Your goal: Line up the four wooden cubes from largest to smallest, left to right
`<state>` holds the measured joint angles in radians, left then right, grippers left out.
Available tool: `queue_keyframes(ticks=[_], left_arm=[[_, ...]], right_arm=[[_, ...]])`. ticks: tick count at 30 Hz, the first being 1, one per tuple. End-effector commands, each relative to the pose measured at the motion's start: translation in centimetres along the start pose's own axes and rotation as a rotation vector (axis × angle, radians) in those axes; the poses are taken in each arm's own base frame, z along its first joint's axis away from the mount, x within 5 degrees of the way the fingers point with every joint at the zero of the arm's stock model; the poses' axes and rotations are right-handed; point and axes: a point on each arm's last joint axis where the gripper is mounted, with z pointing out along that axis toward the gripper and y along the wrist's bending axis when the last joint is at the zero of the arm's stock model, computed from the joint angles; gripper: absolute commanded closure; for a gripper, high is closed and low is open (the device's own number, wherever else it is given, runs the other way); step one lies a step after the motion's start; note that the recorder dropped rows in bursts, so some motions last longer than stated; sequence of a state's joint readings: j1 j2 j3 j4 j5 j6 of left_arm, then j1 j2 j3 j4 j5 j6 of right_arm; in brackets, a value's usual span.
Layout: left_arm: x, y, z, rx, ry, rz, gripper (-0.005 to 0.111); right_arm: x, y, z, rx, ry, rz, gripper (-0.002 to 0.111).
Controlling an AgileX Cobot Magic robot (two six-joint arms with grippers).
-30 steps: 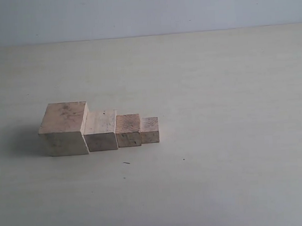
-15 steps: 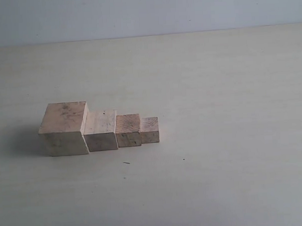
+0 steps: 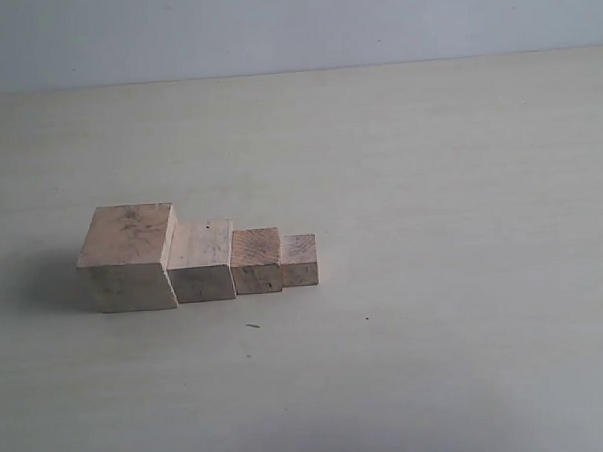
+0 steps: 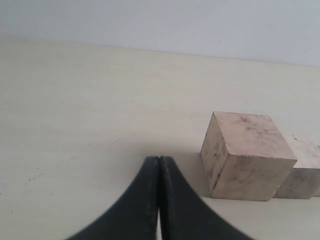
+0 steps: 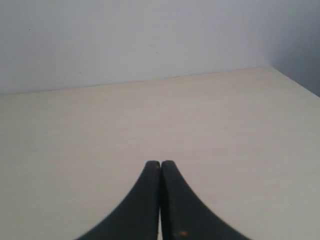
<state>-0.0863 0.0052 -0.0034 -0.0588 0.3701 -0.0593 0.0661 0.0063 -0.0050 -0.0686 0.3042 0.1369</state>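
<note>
Four pale wooden cubes stand touching in a row on the table, in the exterior view: the largest cube (image 3: 129, 256) at the left, then the second cube (image 3: 202, 260), the third cube (image 3: 256, 260) and the smallest cube (image 3: 299, 260) at the right. Neither arm shows in that view. In the left wrist view my left gripper (image 4: 159, 159) is shut and empty, a short way from the largest cube (image 4: 245, 155), with the second cube (image 4: 301, 172) behind it. My right gripper (image 5: 160, 163) is shut and empty over bare table, no cube in its view.
The pale table (image 3: 430, 180) ends at a light wall at the back. In the right wrist view the table's side edge (image 5: 295, 82) runs near the frame's right. A small dark speck (image 3: 253, 326) lies in front of the cubes.
</note>
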Motion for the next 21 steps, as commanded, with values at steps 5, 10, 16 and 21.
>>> queue_keyframes(ticks=[5,10,16,21], left_arm=[[0.0,-0.01,0.0,0.005,-0.011,0.004,0.107],[0.0,-0.01,0.0,0.005,-0.011,0.004,0.107],[0.0,-0.01,0.0,0.005,-0.011,0.004,0.107],[0.0,-0.01,0.0,0.005,-0.011,0.004,0.107]], right_arm=[[0.41,-0.13,0.0,0.014,0.03,-0.039,0.108],[0.41,-0.12,0.0,0.014,0.029,-0.023,0.108],[0.41,-0.12,0.0,0.014,0.029,-0.021,0.108],[0.41,-0.11,0.0,0.013,0.029,-0.017,0.108]])
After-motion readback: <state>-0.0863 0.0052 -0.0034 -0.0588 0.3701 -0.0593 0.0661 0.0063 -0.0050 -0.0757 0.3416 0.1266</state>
